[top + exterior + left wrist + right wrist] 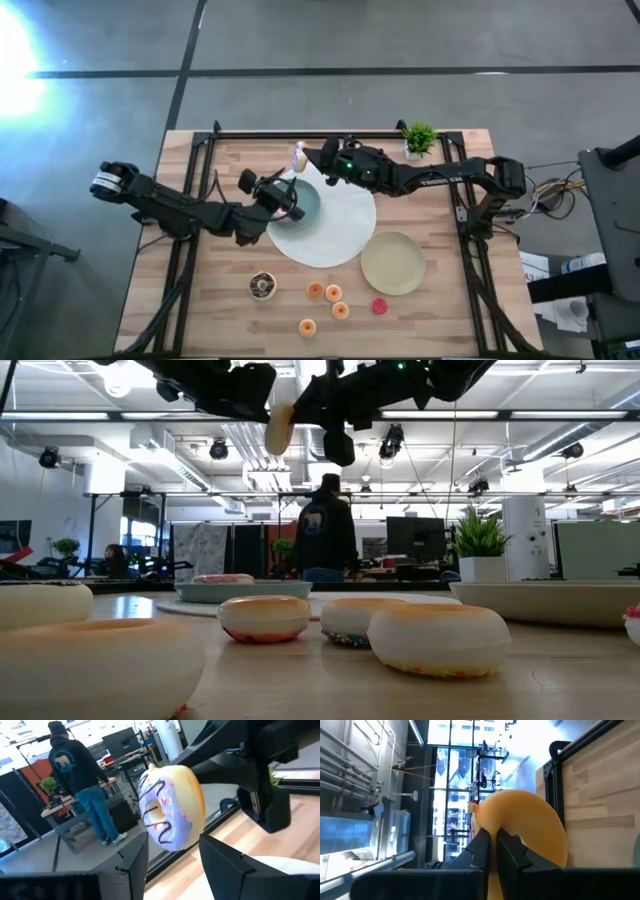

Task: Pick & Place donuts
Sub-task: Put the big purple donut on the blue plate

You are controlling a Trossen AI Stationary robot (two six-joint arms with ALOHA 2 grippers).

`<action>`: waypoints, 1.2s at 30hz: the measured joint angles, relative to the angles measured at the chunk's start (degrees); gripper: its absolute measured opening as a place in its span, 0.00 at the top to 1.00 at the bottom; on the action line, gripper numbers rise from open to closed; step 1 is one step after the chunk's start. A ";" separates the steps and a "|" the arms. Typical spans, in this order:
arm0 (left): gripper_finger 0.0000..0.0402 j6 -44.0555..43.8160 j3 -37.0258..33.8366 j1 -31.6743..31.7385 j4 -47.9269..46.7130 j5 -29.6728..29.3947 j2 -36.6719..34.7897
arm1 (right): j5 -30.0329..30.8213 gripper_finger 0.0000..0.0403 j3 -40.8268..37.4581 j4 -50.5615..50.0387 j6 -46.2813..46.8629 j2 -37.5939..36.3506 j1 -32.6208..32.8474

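Right gripper (305, 158): fingers pressed together on the rim of a lavender-glazed donut (298, 156), holding it in the air at the upper middle of the high view, above the back part of the table.
Held donut: in the left wrist view it (170, 807) stands on its edge, with dark squiggle lines on the glaze; in the right wrist view its plain underside (530, 827) rises just behind the closed fingertips.
Right arm: comes in from the right edge of the table and stretches almost level toward the left.
Left gripper (285, 200): fingers spread, nothing between them; it is over the teal plate (308, 205), left of centre, and points toward the held donut.
Left arm: reaches in from the left side of the frame, bent at the elbow.
Other donuts: a brown one (262, 285), four orange ones (334, 293) and a pink one (379, 306) lie on the wooden table (215, 300) in the lower part of the high view.
Beige plate (392, 263): right of centre.
White mat (335, 235): under the teal plate.
Background: a person (325, 530) stands in the room, seen from behind.
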 joint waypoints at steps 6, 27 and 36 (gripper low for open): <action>0.63 -0.91 0.19 0.99 0.03 3.70 0.15 | 0.34 0.97 -0.02 0.07 1.27 -0.04 -0.13; 0.63 -2.90 1.39 7.19 -0.23 9.97 0.43 | -1.03 0.97 -0.11 2.84 3.18 -0.15 -0.61; 0.64 2.32 1.70 8.13 -0.73 9.69 0.41 | -5.11 0.97 -0.11 2.39 -0.38 -0.16 -1.00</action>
